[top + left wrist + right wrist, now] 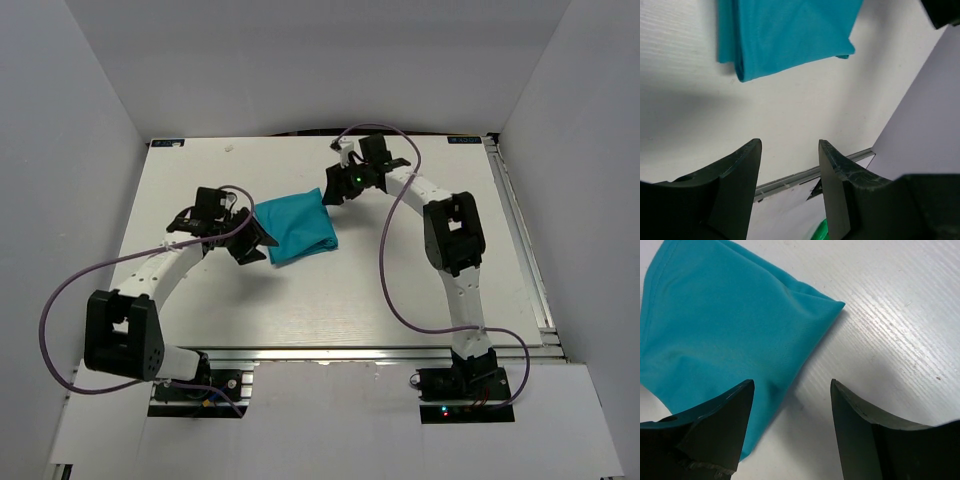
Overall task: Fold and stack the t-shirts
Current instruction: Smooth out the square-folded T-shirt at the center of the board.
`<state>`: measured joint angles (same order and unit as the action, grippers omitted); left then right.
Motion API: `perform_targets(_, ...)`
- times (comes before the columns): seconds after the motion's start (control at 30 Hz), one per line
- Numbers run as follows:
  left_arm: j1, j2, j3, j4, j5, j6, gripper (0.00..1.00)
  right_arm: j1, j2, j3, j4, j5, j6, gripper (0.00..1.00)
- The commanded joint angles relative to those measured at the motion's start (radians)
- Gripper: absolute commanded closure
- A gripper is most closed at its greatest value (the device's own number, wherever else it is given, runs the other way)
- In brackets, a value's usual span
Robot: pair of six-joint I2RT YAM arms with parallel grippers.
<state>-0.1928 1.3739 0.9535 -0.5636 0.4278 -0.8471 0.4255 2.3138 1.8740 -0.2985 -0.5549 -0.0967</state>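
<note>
The white desk (400, 300) carried everything. On it, about mid-way across and a little toward my left arm's half, lay the teal t-shirt (295, 228), already folded into a flat, compact packet. It lay between my two pincers.

From above the packet looked close to square, so I could not give it a sure long axis; at most it ran slightly longer from left to right. Its edges sat skewed to the desk's edges, with one corner pointing toward the far right and the opposite one toward the near left.

My right pincer (328, 196) hung at that far-right corner, fingers apart and holding nothing. In its own wrist view the pointed corner lay just ahead of the gap and cloth ran under my left finger, though I could not tell whether I touched it.

My left pincer (264, 240) stood at the near-left side, also spread wide and empty. Its wrist view showed a strip of bare desk between the fingertips and the shirt's thick rolled edge, so it was just beside the cloth, not on it.

I judged the right pincer the nearer of the two. Any next grasp turned on that corner lying straight in front of it.
</note>
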Motion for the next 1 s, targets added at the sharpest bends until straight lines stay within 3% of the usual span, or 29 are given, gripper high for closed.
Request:
perform_targets(0.0, -0.016, 0.011, -0.022, 0.059, -0.035, -0.001, 0.40, -0.010, 0.024, 0.028, 0.061, -0.077, 0.066, 0.31)
perform_targets(0.37, -0.077, 0.194, 0.007, 0.130, -0.101, 0.032, 0.42, -0.010, 0.093, 0.045, 0.101, -0.103, 0.115, 0.32)
perform_targets(0.7, -0.079, 0.191, 0.017, 0.113, -0.187, 0.097, 0.44, -0.008, 0.099, 0.019, 0.128, -0.148, 0.158, 0.34)
perform_targets(0.97, -0.079, 0.249, 0.062, 0.123, -0.219, 0.134, 0.45, 0.004, 0.104, -0.001, 0.137, -0.184, 0.164, 0.44)
